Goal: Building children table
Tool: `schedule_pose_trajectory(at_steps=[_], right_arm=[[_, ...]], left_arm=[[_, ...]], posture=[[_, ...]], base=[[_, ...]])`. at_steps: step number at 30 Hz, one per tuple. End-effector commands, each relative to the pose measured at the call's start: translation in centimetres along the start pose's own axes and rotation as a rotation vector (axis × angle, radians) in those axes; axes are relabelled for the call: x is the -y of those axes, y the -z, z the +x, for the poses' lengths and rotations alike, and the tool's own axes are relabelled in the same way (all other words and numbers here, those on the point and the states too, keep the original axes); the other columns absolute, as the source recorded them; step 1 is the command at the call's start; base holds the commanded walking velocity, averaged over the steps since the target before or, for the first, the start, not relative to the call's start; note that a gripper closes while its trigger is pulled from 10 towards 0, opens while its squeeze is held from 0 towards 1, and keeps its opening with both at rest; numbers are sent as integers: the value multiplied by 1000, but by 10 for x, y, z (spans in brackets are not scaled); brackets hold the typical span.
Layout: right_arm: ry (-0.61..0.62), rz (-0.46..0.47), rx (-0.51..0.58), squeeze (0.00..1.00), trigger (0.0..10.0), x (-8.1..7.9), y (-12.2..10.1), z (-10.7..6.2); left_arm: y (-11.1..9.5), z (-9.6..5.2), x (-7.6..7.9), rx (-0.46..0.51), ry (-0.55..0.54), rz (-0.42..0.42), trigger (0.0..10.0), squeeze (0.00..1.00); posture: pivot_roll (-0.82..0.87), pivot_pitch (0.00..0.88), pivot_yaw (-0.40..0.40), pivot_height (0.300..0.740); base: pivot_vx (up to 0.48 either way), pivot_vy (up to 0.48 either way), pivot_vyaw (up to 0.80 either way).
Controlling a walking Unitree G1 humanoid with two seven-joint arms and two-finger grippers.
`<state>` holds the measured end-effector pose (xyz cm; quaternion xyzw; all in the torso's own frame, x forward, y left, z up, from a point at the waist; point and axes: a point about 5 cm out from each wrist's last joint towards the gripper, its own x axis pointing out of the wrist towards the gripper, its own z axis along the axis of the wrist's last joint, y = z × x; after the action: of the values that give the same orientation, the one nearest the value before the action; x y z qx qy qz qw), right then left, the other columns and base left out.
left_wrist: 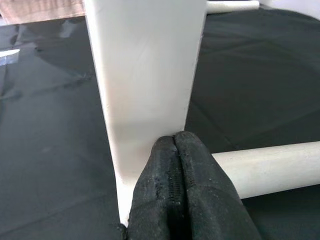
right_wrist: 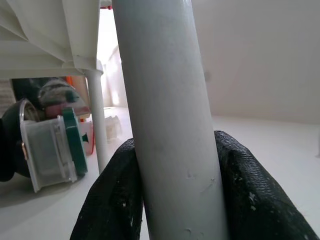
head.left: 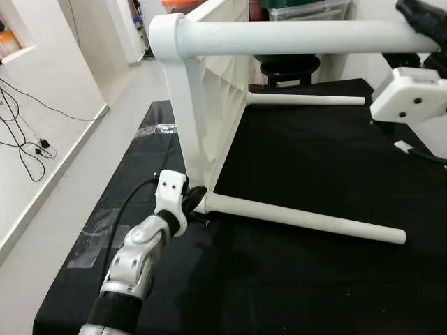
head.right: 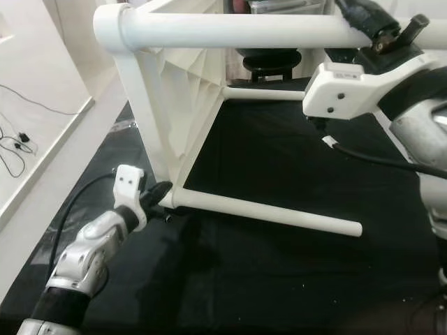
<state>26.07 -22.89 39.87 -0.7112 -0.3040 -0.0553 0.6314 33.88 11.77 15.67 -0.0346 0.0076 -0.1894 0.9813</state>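
A white children's table lies on its side on the black cloth point(head.left: 314, 160), its ribbed tabletop point(head.left: 209, 105) standing upright. The legs stick out sideways: an upper leg point(head.left: 300, 36), a lower front leg point(head.left: 307, 220) and a far leg point(head.left: 307, 100). My left gripper point(head.left: 195, 199) is shut, fingers pressed together, with its tips point(left_wrist: 175, 145) touching the table's bottom corner where the lower leg joins. My right gripper point(head.right: 370, 24) is shut around the upper leg point(right_wrist: 165, 100), one black finger point(right_wrist: 112, 190) on each side of it.
The black-covered work surface ends at the left, with pale floor point(head.left: 63, 181) and loose cables point(head.left: 21, 139) beyond. A black stool point(head.left: 290, 68) and storage boxes point(head.left: 304, 8) stand behind the table. Clear tape point(head.left: 98, 241) lies on the cloth.
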Motion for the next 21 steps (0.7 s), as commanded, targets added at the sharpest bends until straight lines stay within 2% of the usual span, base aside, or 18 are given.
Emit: schedule_pose_trajectory(at_steps=[1,8,11,16,18,19,21], right_arm=[[-5,41,27,0,0,-4,-5,2],[-6,48,23,0,0,-1,-5,1],[-6,48,23,0,0,-1,-5,1],[-11,53,28,0,0,2,-6,0],[-18,58,27,0,0,2,-6,0],[-18,58,27,0,0,2,-6,0],[-23,63,27,0,0,1,-7,-1]], left_arm=[[10,-2,-10,-41,-57,3,10000,0],[0,14,-29,-24,-122,44,10000,0],[0,14,-29,-24,-122,44,10000,0],[-12,27,-36,20,-159,70,10000,0],[-16,36,-24,59,-51,26,10000,0],[-16,36,-24,59,-51,26,10000,0],[-21,40,-7,94,91,-25,10000,0]], posture=[[-177,111,94,740],[-197,123,93,740],[-197,123,93,740],[-210,133,97,740],[-222,145,103,740],[-222,145,103,740],[-223,151,108,740]], base=[[0,0,0],[0,0,0],[0,0,0],[0,0,0],[0,0,0],[0,0,0],[0,0,0]])
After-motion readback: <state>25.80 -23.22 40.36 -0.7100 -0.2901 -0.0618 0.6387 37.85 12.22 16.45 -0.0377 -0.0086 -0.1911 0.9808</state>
